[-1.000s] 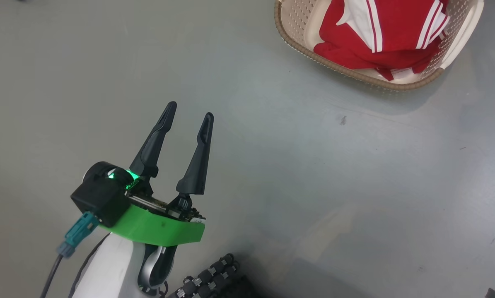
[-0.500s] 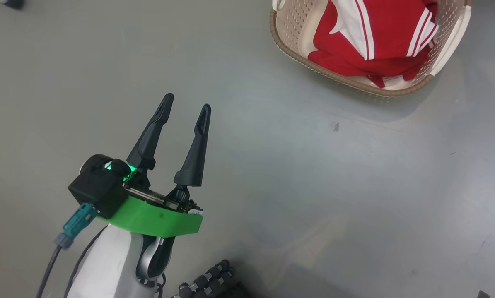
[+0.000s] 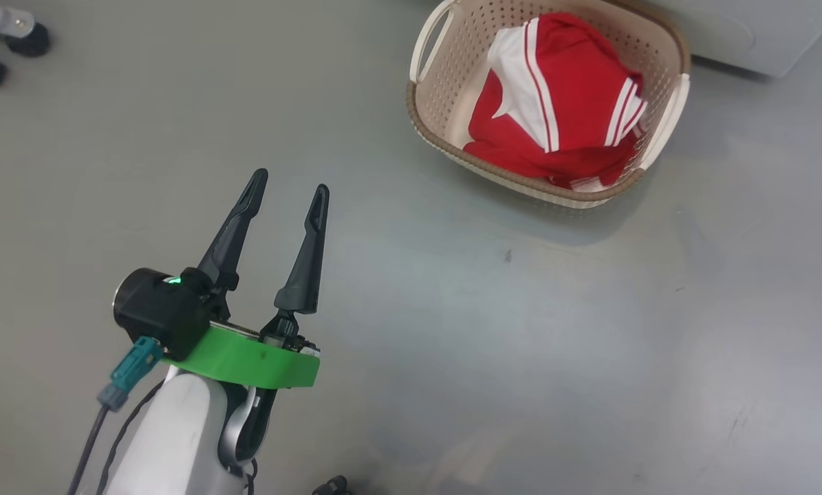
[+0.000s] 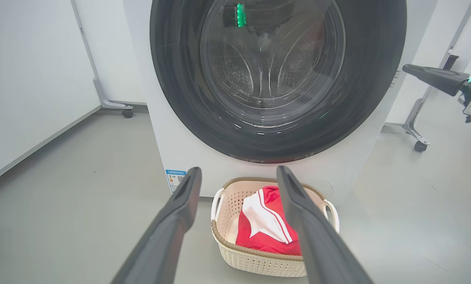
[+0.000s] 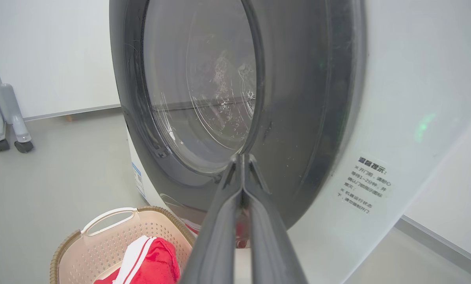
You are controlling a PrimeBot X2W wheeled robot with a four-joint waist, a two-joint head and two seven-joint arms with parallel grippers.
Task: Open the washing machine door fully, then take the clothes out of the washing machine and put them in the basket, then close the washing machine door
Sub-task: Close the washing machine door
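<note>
red striped clothes (image 3: 555,130) fill the perforated cream basket (image 3: 448,79); left end effector (image 3: 291,180) gapes empty, right end effector (image 5: 242,158) pinched together.

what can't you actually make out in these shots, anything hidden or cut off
- Left wrist view: the blue label on the washing machine is too small to read.
- Left wrist view: the top of the washing machine door is cut off by the upper edge.
- Head view: the floor of the basket is hidden under the clothes.
- Right wrist view: whether the right gripper, jaws shut, touches the door; the angle hides it.
</note>
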